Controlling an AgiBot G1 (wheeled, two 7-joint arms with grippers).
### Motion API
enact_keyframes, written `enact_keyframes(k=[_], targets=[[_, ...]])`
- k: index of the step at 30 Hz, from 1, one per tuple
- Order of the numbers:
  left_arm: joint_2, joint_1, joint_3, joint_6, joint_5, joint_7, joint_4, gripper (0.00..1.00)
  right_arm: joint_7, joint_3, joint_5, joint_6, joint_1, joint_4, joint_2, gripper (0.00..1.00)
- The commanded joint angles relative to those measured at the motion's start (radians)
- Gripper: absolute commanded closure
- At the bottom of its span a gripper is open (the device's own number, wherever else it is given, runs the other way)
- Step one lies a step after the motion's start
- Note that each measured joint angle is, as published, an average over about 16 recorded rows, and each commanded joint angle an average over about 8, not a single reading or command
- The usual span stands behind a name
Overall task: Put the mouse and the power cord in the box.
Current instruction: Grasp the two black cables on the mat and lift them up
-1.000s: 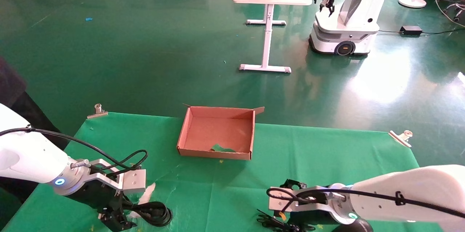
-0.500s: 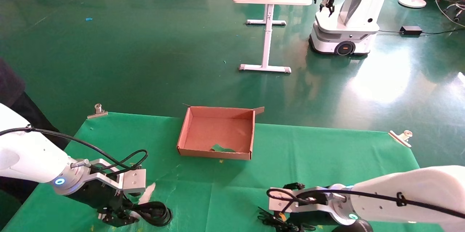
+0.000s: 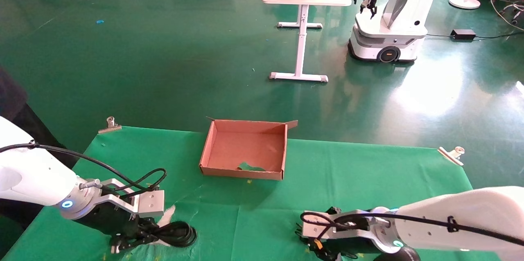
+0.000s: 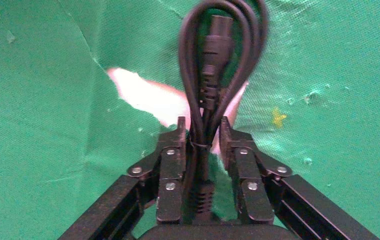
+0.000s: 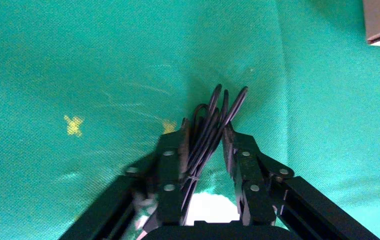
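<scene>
**Both tools closing around black wiring at the near edge of the table**

Head view: the left arm reaches in low from the left, its wrist pointing steeply down, and the left tool [image 3: 130, 239] sits down on the green-covered table [image 3: 348, 179] near the front left corner. The power cord [image 3: 177, 234] lies coiled just beside it, toward the middle. The right arm comes in from the right, forearm nearly horizontal, with the right tool [image 3: 317, 244] low at the front edge over a tangle of thin black wire. A dark rounded shape at the bottom edge under the right wrist may be the mouse; it is too cut off to tell. The box [image 3: 245, 149] stands apart from both tools, at the far middle of the table.

Left wrist view: the left tool [image 4: 202, 132] is narrowed onto the power cord [image 4: 220, 55], fingers [image 4: 170, 165] still closing around its bundled strands; the looped cable and its connector stretch ahead over a tear in the cloth [image 4: 150, 95].

Right wrist view: the right tool [image 5: 204, 135] is still closing around the thin mouse wire [image 5: 218, 112], several loops fanning out beyond the fingertips above the cloth.
</scene>
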Motion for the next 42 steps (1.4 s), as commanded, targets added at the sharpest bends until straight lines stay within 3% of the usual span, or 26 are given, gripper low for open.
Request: enact_keyframes(k=[1,14,25,33,42], targets=[[0.0,0.0,0.0,0.0,0.0,0.0,0.0,1.0,0.0,0.0,0.0,0.0,0.0,0.0,0.0,1.0],[-0.004,-0.007,-0.005,0.004,-0.007,0.0,-0.002,1.0,0.0,0.001,0.0,0.001,0.0,0.001,0.001,1.0],[-0.017,-0.14,-0.062,0.047,-0.087,-0.007,-0.06,1.0,0.031,0.07,0.04,0.035,0.088,0.004,0.036,1.0],[0.089,-0.142,-0.107,-0.112,-0.147,0.065,-0.122,1.0,0.056,0.123,0.067,0.059,0.173,-0.013,0.059,1.0],[0.16,-0.024,-0.055,-0.397,-0.116,0.189,-0.192,1.0,0.058,0.159,0.087,0.062,0.221,-0.017,0.102,1.0]])
